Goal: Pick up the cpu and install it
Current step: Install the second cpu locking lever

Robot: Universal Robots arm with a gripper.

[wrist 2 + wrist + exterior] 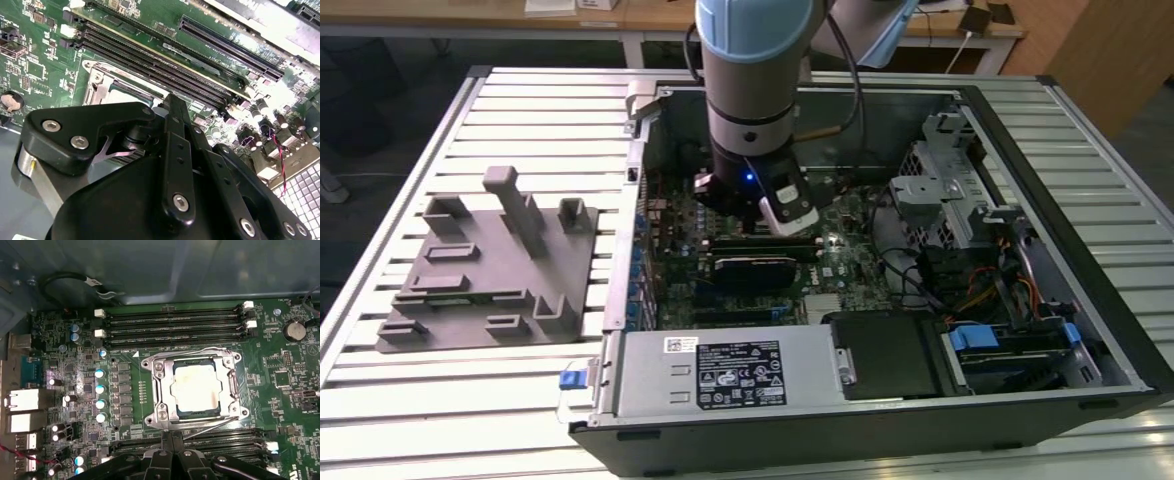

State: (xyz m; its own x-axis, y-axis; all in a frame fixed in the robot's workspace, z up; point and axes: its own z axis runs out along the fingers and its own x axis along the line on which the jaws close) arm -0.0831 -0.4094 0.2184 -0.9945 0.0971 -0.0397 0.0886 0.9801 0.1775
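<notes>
The cpu (196, 387) is a pale silver-beige square lying flat in the motherboard socket, with the metal socket frame (159, 390) closed around its edges. A sliver of the cpu (131, 90) peeks out past the gripper body in the second wrist view. My gripper (172, 436) hangs just above the board beside the socket, over the memory slots, with its fingers pressed together and nothing between them. In the exterior view the gripper (781, 218) is low inside the open computer case, over the green motherboard (854, 255).
The case walls (635, 200) and a drive cage (947, 190) ring the board. A power supply (720, 372) sits at the near end. Memory slots (175, 322) flank the socket. A grey fixture block (494, 270) stands on the slatted table at the exterior view's left.
</notes>
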